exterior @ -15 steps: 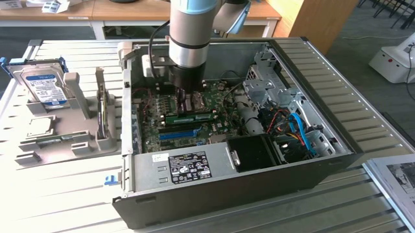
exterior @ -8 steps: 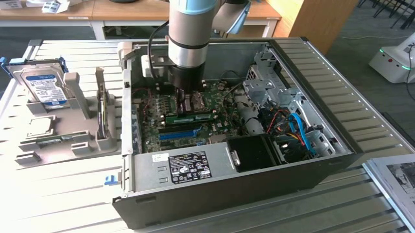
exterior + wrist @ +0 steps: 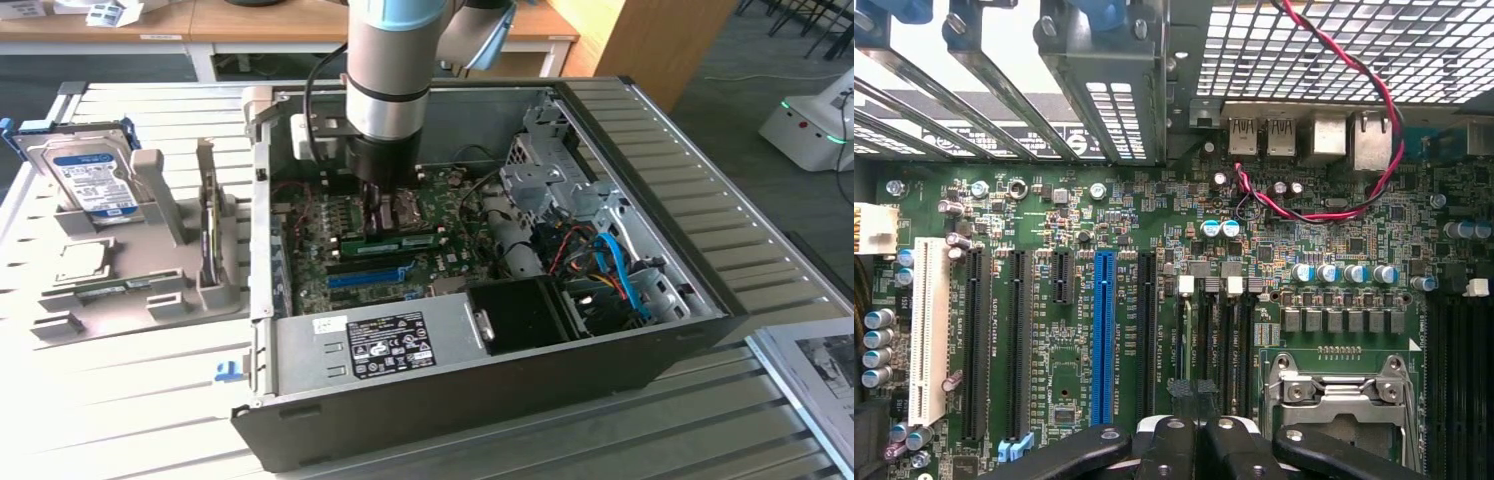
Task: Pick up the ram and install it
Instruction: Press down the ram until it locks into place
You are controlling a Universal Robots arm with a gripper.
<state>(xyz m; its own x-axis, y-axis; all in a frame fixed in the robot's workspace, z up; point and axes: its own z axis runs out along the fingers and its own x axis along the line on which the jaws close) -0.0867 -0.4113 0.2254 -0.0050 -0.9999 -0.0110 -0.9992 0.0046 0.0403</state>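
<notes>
In the exterior view my gripper [image 3: 382, 222] reaches straight down into the open computer case [image 3: 694, 300], over the green motherboard [image 3: 314, 285]. The ram [image 3: 411, 240], a narrow green stick, sits level and on edge right under the fingertips, just beyond the bright blue slot [image 3: 367, 276]. The jaws are shut and meet its top edge near mid-length. Whether its lower edge sits in a slot I cannot tell. In the wrist view the black fingers [image 3: 1164, 445] are pressed together, gripper [image 3: 1194, 425], above the board between the blue slot [image 3: 1104, 335] and the processor socket [image 3: 1334, 395].
A grey holder [image 3: 134, 290] with a silver hard drive [image 3: 91, 180] stands on the slatted table at the exterior view's left. Inside the case are a power supply [image 3: 387, 345], a black shroud [image 3: 521, 310], blue cables [image 3: 617, 265] and a red-black wire [image 3: 1334, 210].
</notes>
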